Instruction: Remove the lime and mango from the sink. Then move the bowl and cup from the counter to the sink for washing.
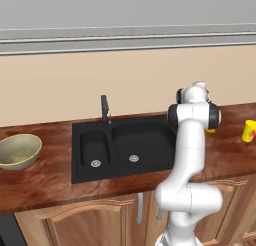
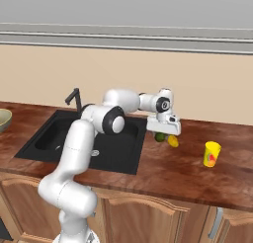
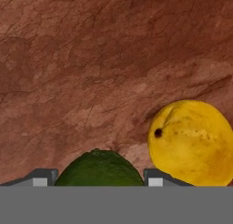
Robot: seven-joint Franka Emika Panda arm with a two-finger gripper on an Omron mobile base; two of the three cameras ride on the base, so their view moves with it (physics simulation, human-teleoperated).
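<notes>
The two-finger gripper (image 2: pixel 161 134) hangs low over the glossy reddish-brown wood-grain counter (image 2: pixel 168 170), just right of the black double-basin sink (image 2: pixel 54 136). Its jaws stand spread, with the small dark green round lime (image 3: pixel 99 168) sitting between the two dark fingertips (image 3: pixel 44 176) in the hand view; whether the pads touch the fruit cannot be told (their inner faces are cut off at the bottom of that view). The lime rests on the counter. Just beside it, on the side away from the sink, lies the yellow-orange oval mango (image 3: pixel 191 142), close to one fingertip but apart from it.

Farther right along the counter, well apart from the fruits, stands the small yellow cylindrical cup (image 2: pixel 212 153) with its red-orange mark, upright. Bare wood lies between cup and mango and toward the counter's front edge. Both basins of the sink show their silver drains. The wide olive-tan bowl (image 1: pixel 19 150) sits on the counter left of the sink, far from the gripper.
</notes>
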